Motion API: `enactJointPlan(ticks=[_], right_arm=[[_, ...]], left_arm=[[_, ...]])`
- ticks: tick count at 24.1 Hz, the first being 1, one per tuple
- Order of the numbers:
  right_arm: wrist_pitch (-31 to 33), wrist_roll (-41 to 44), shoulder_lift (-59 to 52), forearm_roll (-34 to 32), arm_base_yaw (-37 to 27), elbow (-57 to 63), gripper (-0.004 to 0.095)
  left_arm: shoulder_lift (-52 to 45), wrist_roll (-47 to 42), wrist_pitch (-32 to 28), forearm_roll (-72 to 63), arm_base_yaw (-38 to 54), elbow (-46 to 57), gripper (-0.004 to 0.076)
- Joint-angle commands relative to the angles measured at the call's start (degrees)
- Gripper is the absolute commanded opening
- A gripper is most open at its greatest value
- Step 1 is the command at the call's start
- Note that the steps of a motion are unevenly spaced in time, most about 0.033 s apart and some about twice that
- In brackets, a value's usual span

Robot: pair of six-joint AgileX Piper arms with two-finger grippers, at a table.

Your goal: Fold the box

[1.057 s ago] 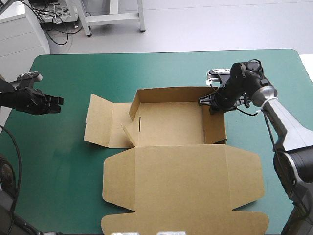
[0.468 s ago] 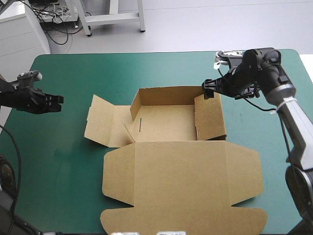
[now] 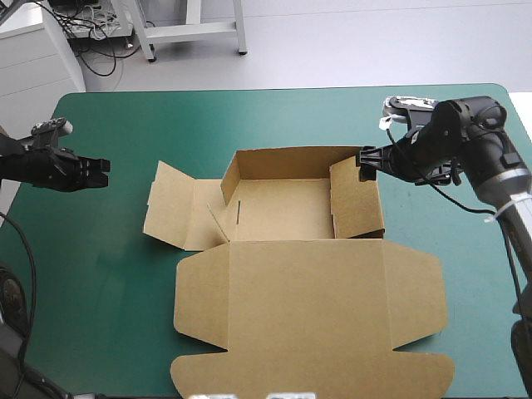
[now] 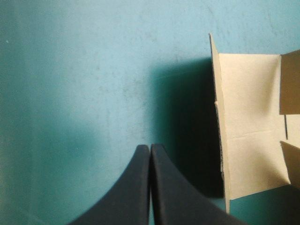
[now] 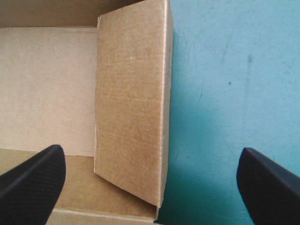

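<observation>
**Box [image 3: 283, 208] in the middle**

It sits mid-way across the surface [image 3: 108, 274], its lid [image 3: 307, 316] flat toward the near edge. The left gripper [image 3: 104, 164] is well left of it; the right gripper [image 3: 363, 162] is at its far right corner.

Left arm [image 3: 33, 166]: matt black housing throughout, blocky links.
Left end effector [image 4: 150, 147]: two broad black fingers [image 4: 131, 187], curved fins, smooth finish, tapering to narrow tips.
Right arm [image 3: 478, 133]: black rounded joint housings, silver-grey tubular link, white band [image 3: 509, 205] around it, dark grey link below.
Right end effector [image 3: 363, 162]: two broad black fins [image 5: 33, 178], fine dimpled surface texture.
</observation>
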Motion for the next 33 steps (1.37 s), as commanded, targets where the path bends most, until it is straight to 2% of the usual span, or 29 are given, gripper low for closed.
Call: enactJointPlan(ticks=[1,10,12,13,14,15,19,25,30,33], right_arm=[[0.06,-0.31,1.56,0.14,-0.19,-1.29,0.0910],[0.06,-2.75,12.21,2.12,-0.19,-1.29,0.0908],[0.06,-3.22,13.13,2.93,-0.19,-1.29,0.0846],[0.06,-3.33,13.55,2.80,-0.19,-1.29,0.0762],[0.06,-3.33,13.55,2.80,-0.19,-1.29,0.0720],[0.06,-3.74,13.95,2.80,-0.19,-1.29,0.0607],[0.06,-4.43,14.69,3.13,-0.19,-1.29,0.0389],[0.06,-4.52,15.14,3.26,-0.19,-1.29,0.0331],[0.06,-5.87,15.14,3.26,-0.19,-1.29,-0.0028],[0.06,-5.75,15.14,3.34,-0.19,-1.29,-0.0008]], left_arm=[[-2.37,-0.60,-0.03,-4.90,0.18,-1.36,-0.0032],[-2.37,-0.60,0.19,-4.66,0.18,-1.36,-0.0032],[-2.37,-0.60,0.19,-4.66,0.18,-1.36,-0.0032],[-2.37,-0.60,0.19,-4.55,0.18,-1.36,-0.0032],[-2.37,-0.60,0.19,-4.55,0.18,-1.36,-0.0032],[-2.37,-0.60,0.09,-4.55,0.18,-1.36,-0.0032],[-2.37,-0.60,0.09,-4.55,0.18,-1.36,-0.0033],[-2.37,-0.60,0.09,-4.55,0.18,-1.36,-0.0032],[-2.37,-0.60,0.09,-4.55,0.18,-1.36,-0.0033],[-2.37,-0.49,0.09,-4.55,0.18,-1.36,-0.0032]])
